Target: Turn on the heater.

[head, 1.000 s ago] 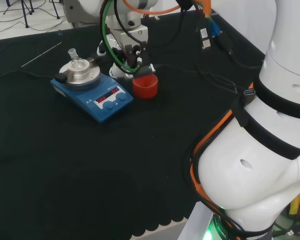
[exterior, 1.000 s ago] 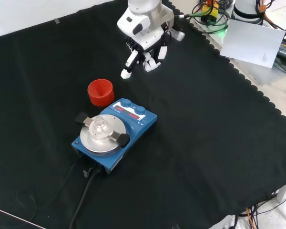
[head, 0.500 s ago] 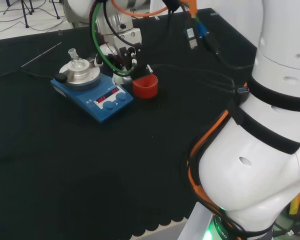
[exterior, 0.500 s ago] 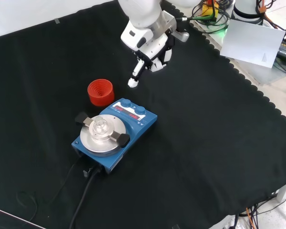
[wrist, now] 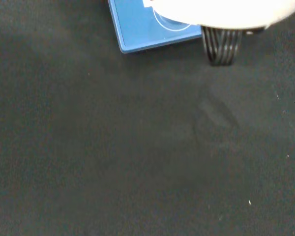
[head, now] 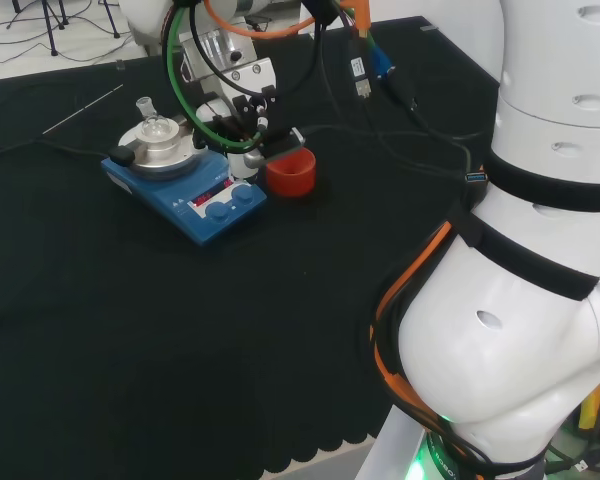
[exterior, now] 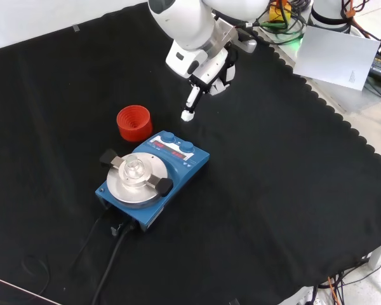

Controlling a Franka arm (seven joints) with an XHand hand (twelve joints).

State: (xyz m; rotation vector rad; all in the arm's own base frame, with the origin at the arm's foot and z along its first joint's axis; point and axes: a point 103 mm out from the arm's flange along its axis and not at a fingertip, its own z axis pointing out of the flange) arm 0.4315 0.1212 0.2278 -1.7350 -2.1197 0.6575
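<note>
We see the robot hand (exterior: 206,70) poised above the black cloth (exterior: 292,190), one finger (exterior: 190,105) stretched straight down like a pointer while the others curl back; it holds nothing. In the front view its tip hangs just above and to the right of the heater (exterior: 153,175), near the two round blue knobs (exterior: 175,141) on the front panel. We judge this pose is meant for pressing or nudging a control. The heater is a flat blue box with a round brushed-metal plate (exterior: 134,181) on top, carrying a small clear glass flask (exterior: 133,168). Just beside it stands a red ribbed ring (exterior: 134,122), cup-shaped and matte. A black cable (exterior: 111,257) trails from the heater's back.
</note>
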